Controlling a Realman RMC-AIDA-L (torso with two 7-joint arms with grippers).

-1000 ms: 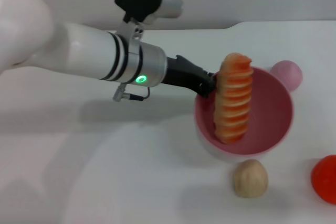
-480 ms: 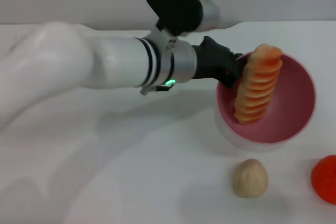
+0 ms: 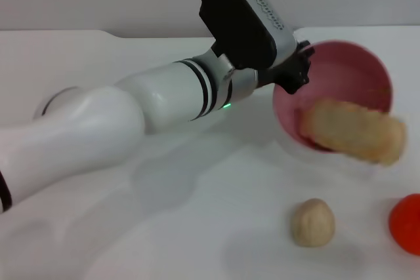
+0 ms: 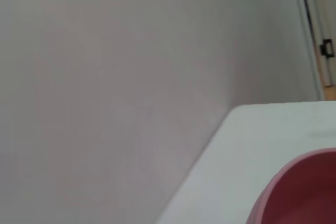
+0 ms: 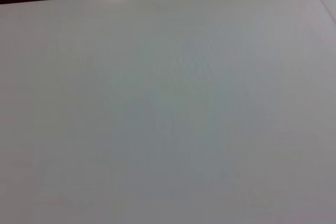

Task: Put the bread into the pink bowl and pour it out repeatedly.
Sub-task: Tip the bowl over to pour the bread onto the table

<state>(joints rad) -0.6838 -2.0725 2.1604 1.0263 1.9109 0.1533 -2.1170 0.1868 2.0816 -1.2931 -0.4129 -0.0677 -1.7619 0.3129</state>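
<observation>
Gripping the far-left rim of the pink bowl (image 3: pixel 341 90), the left gripper (image 3: pixel 296 73) has tipped it further, so the bread (image 3: pixel 353 130) now tumbles out rightward, pale underside up.

Items on the white table (image 3: pixel 98 240), counted: one pink bowl (image 3: pixel 348 63), far right; one bread (image 3: pixel 352 130) loaf at the bowl's near rim; one round tan bun (image 3: pixel 313 223), near right; one red object (image 3: pixel 407 223), cut off at the right edge; one robot arm (image 3: pixel 164 96), reaching in from the left.
</observation>
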